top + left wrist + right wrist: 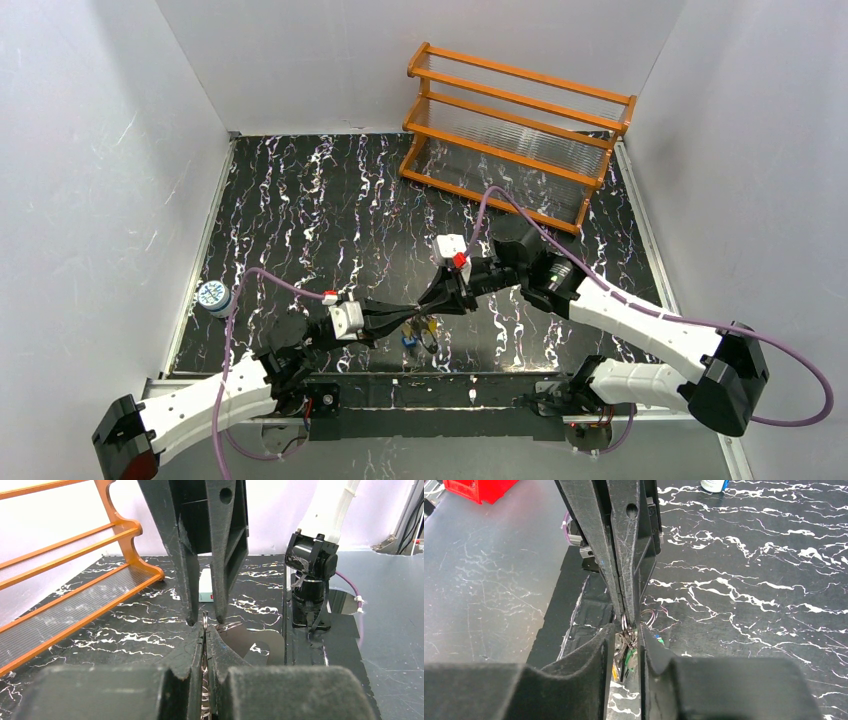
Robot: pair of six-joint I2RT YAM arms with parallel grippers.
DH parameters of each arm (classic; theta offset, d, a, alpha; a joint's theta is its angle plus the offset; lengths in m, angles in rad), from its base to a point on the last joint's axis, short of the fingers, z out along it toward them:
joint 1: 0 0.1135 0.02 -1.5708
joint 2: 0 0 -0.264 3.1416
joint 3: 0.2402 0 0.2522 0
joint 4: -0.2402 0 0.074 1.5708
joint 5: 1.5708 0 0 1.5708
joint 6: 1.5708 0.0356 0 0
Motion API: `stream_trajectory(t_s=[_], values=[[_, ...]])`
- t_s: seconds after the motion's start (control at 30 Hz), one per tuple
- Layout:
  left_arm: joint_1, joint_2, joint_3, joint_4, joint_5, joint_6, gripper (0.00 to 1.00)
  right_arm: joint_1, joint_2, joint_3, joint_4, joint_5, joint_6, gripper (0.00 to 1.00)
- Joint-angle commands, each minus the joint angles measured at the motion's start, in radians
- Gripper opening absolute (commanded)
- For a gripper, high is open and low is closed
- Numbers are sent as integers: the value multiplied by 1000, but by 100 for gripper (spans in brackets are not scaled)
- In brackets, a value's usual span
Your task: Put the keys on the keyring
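Silver at lower centre of the top view: clamps keyring [205, 621] tight in left gripper [205, 631], straddles it with narrowly parted right gripper [626, 634], coloured keys [626, 656] dangling just beneath.

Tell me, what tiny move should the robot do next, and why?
Probably close the right gripper gently on the keys hanging between its jaws. The left gripper is shut on the keyring, while the right jaws stand apart and seem to grip nothing.
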Motion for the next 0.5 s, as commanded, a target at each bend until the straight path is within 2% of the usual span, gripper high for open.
stream_trajectory(t_s=[0.0,0.13,0.3,0.4,0.47], values=[[-5,1,4,79,15,-6,0,-1,18,-8,63,-33,-6,23],[-5,1,1,80,17,-8,0,-1,23,-3,58,-26,-6,1],[-5,-4,-5,72,-1,-8,0,-2,18,11,4,7,-24,1],[-5,-22,1,6,-75,3,27,-2,26,41,-90,54,-43,1],[-5,-32,19,-68,-117,35,37,0,47,70,-156,73,-61,1]])
